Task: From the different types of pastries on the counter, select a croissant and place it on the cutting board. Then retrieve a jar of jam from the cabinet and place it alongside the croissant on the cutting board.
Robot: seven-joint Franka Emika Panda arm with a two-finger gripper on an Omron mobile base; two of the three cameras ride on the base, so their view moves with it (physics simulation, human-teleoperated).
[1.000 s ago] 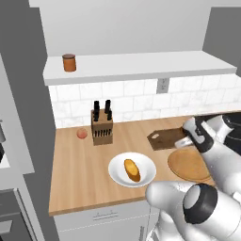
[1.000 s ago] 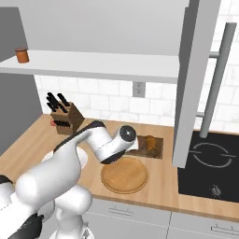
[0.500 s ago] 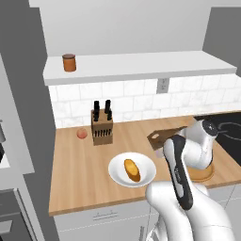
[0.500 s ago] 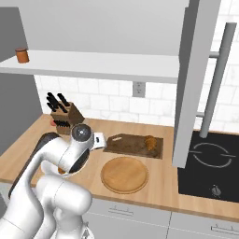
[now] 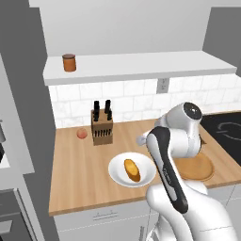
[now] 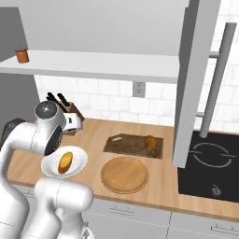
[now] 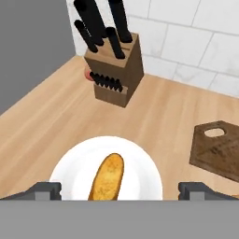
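hand view, item by item: end effector (image 7: pixel 119 190), fingertips set wide apart with nothing between them, looking down over a white plate (image 7: pixel 70 163) that carries the golden-orange oval roll (image 7: pixel 106 178), directly below and between the tips. beyond the plate, a knife block (image 7: pixel 119 67) with dark handles, a small pinkish round fruit (image 7: pixel 87 73) tucked just behind its far-left corner. off to the right of the end effector, the handle-hole end of the cutting board (image 7: pixel 219 148) on the light-wood worktop (image 7: pixel 51 121).

right base view: croissant (image 6: pixel 150 142) already lying on the cutting board (image 6: pixel 126 144), toward the end away from the handle hole, well apart from the end effector. round tan wooden plate (image 6: pixel 124 174) on the worktop just in front of the board. jar of jam (image 6: pixel 21 55) upright on the cabinet (image 6: pixel 93 65) shelf, high above and to the far left.

left base view: jar of jam (image 5: pixel 69 62) near the left end of the shelf, above the knife block (image 5: pixel 102 127).

step in hand, as judged: croissant part done; jar not yet fetched.

risks from here:
- end effector sits high over the roll; dropping and closing here would pick up the wrong pastry or knock the plate.
- rising toward the shelf, the arm could catch the shelf's front edge or the knife handles.
- jar stands near the shelf end; a sideways nudge could tip it or push it off.
- an off-centre grip on the smooth round jar may slip.
- setting the jar down could shove the croissant off the board.
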